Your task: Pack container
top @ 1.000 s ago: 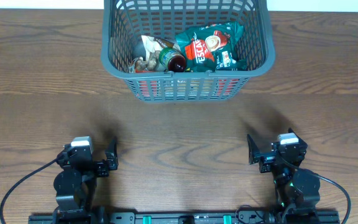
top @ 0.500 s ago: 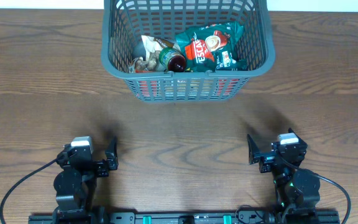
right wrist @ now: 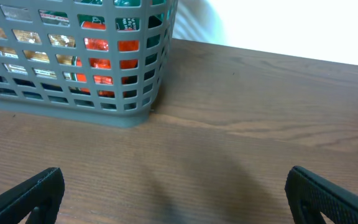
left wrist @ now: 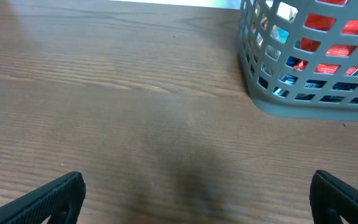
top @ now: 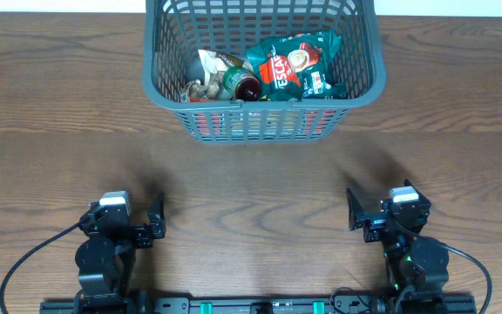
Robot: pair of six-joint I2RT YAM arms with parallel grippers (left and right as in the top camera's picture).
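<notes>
The dark grey slotted basket (top: 159,61) stands at the far middle of the table. Inside lie a green coffee packet (top: 293,68), a dark bottle (top: 241,85) and other packets. The basket also shows at the upper right of the left wrist view (left wrist: 309,106) and the upper left of the right wrist view (right wrist: 73,106). My left gripper (top: 157,222) (left wrist: 194,199) is open and empty near the front edge, far from the basket. My right gripper (top: 352,215) (right wrist: 176,196) is open and empty near the front edge.
Brown wooden table (top: 251,183) lies between the grippers and the basket. Black cables (top: 24,266) run from the arm bases at the front edge.
</notes>
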